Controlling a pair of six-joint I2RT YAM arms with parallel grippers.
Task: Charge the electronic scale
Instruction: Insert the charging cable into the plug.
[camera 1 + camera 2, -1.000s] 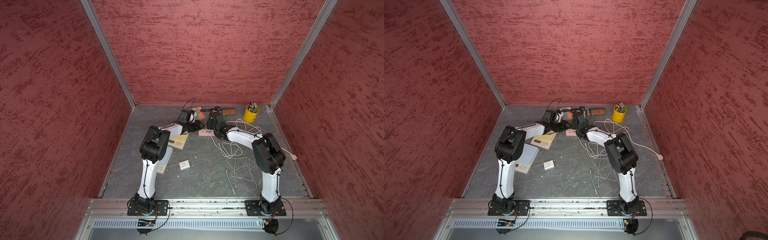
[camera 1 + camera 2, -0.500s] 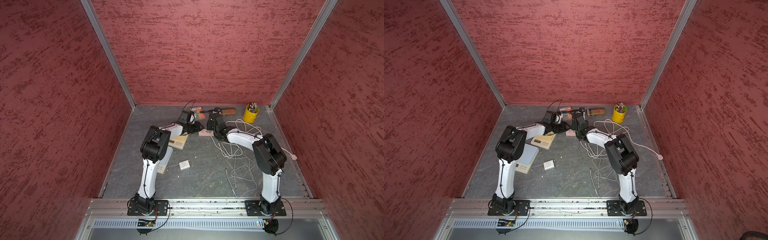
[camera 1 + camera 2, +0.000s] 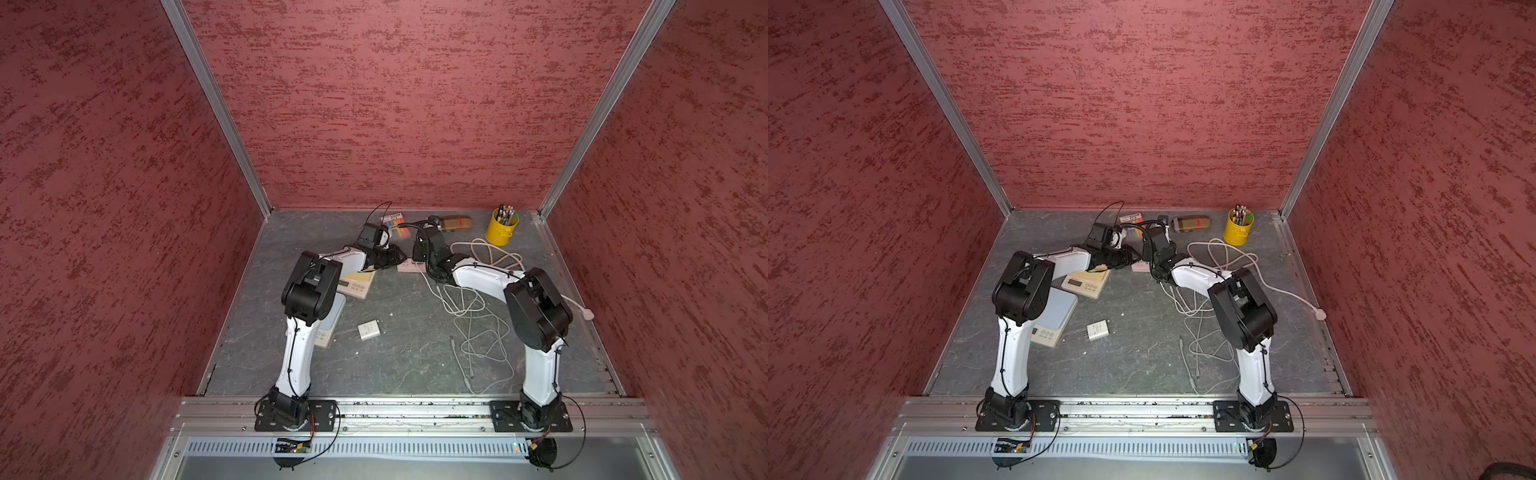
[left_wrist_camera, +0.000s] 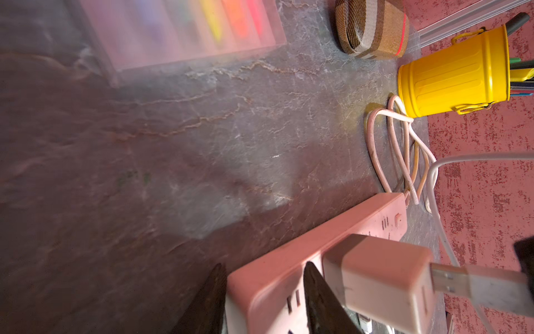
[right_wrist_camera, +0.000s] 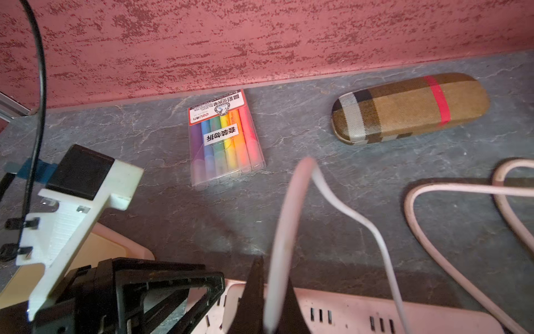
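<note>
Two electronic scales lie under my left arm: a beige one (image 3: 355,284) (image 3: 1086,284) and a blue-topped one (image 3: 330,328) (image 3: 1054,320). Beyond them sits a pink power strip (image 3: 409,266) (image 4: 289,277) (image 5: 375,315). My left gripper (image 3: 395,257) (image 4: 265,266) is part open around the strip's end, one finger on each side. A pale charger block (image 4: 381,277) is plugged into the strip, with a USB plug on a white cable (image 4: 476,286) (image 5: 289,202) close to it, not yet plugged in. My right gripper (image 3: 417,259) (image 5: 273,277) is shut on that cable just above the strip.
A loose white adapter (image 3: 368,331) lies mid-table. White cables (image 3: 469,316) sprawl on the right. At the back stand a yellow pencil cup (image 3: 503,227), a plaid glasses case (image 3: 455,223) and a marker pack (image 5: 225,138). Red walls close in three sides.
My right gripper has shifted slightly over the power strip. Both grips look unchanged, and the left arm has barely moved.
</note>
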